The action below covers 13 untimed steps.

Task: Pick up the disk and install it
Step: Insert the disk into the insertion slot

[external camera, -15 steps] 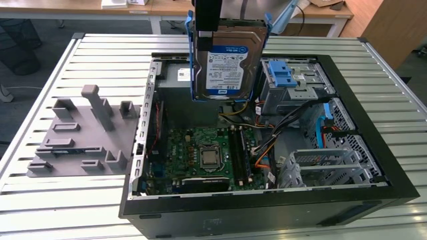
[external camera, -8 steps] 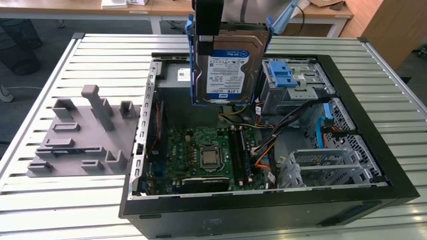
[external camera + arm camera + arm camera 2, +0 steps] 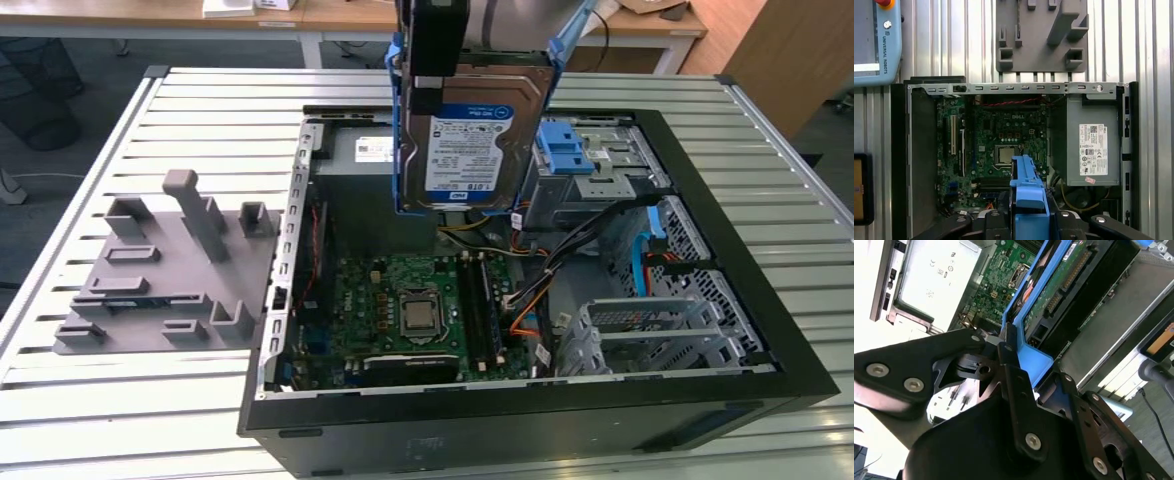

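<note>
Pincer [image 3: 435, 80] clamped on flat silver hard-drive disk [image 3: 474, 140] via blue plastic bracket [image 3: 1039, 357] | judged stiff, dense, shock-fragile | hold bracket edges

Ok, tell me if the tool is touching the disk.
Touching. In the second wrist view the tool closes on the blue bracket of the disk, no gap; in the exterior view the disk hangs above the computer case.

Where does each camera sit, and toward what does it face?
Exterior view: off the arm, looking down into the open computer case; the gripper shows, jaws shut on the disk.
First wrist view: on the arm, facing straight down at the motherboard; gripper body shows.
Second wrist view: on the arm, close along the disk; gripper linkage shows.
Both wrist views share motherboard and disk's blue bracket.
</note>
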Each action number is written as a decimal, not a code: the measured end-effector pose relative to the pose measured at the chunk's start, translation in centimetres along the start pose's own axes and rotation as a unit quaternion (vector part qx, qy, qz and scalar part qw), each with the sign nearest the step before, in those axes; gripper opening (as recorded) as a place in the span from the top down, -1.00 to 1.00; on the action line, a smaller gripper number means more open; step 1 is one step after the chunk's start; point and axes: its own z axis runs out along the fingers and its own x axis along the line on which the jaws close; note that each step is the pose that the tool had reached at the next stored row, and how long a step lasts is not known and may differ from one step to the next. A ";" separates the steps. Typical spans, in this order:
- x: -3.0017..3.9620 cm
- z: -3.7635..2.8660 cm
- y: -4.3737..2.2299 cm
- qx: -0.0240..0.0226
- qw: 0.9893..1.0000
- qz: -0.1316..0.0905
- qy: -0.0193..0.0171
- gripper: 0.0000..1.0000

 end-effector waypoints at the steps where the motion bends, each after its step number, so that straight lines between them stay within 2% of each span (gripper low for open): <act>1: 0.00 0.00 0.00 0.000 1.000 0.000 0.000 0.27; 13: -0.01 0.00 -0.09 0.000 1.000 0.000 0.000 0.27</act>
